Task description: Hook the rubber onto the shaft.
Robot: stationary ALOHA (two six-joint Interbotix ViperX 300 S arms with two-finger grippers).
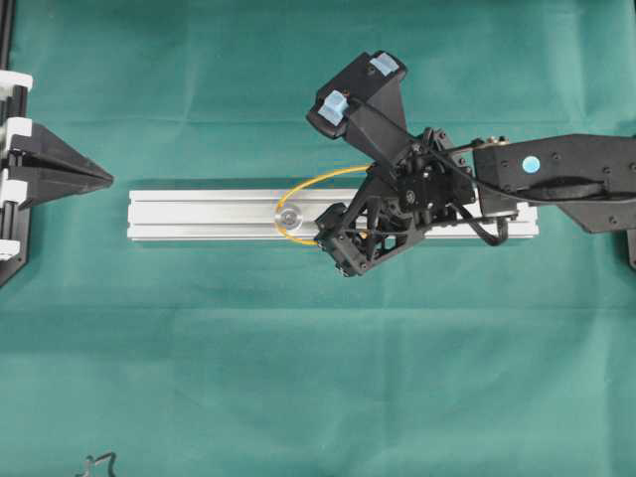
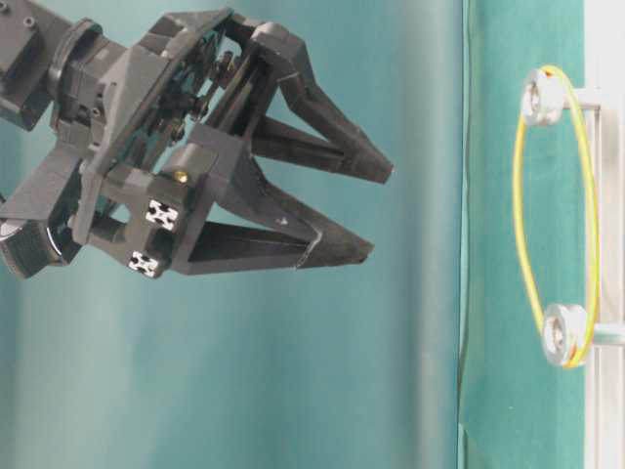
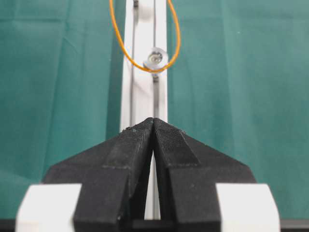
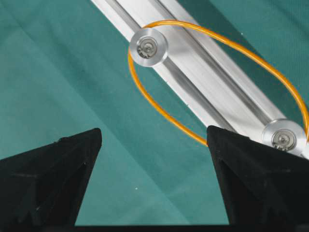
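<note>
Overhead hides what the right wrist view shows: thin orange rubber band (image 4: 164,113) looping both round silver shafts (image 4: 148,47). Black right gripper (image 4: 154,159) gapes wide, empty; left gripper (image 3: 153,126) is closed, empty

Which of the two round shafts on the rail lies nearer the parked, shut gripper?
The shaft in plain overhead view, toward the left gripper; the other hides beneath the right arm.

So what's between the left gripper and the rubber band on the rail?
In the left wrist view, only bare aluminium rail lies between the shut left gripper and the orange rubber band, looped round a silver shaft.
</note>
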